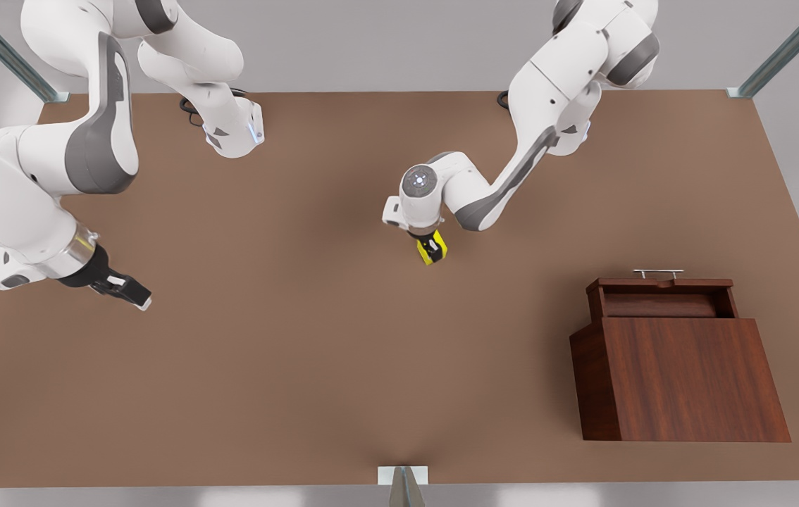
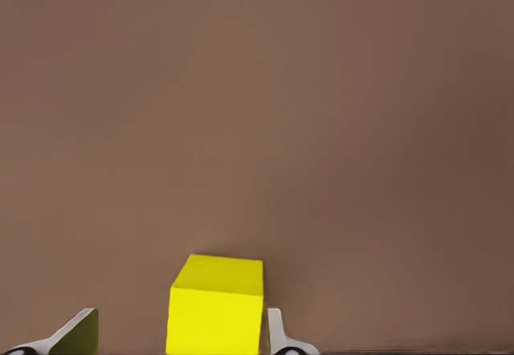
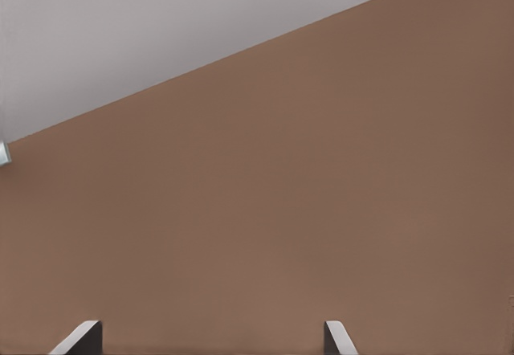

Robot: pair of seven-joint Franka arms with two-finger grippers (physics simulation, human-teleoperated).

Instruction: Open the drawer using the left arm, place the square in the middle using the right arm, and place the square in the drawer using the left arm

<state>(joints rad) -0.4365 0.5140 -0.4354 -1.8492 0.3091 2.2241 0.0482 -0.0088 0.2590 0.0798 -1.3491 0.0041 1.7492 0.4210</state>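
At the middle of the matte brown tabletop [image 1: 301,352]: left gripper [image 1: 432,248], fingers straddling the small bright yellow cube [image 1: 432,248], one touching, one apart — an off-centre close risks a skewed grip. Dark reddish-brown wooden drawer [image 1: 660,296] open; right gripper [image 1: 133,291] waits, fingers spread, empty.

Evenly and softly lit from overhead, with no glare on the matte desk [image 1: 301,366]. Only faint, diffuse shading beneath the yellow square [image 1: 432,248] and beside the cabinet [image 1: 681,380] (its side face nearer the square darker than its top). Crisp throughout, without blur or edge distortion. Smooth, even brown on the desk in the left wrist view.
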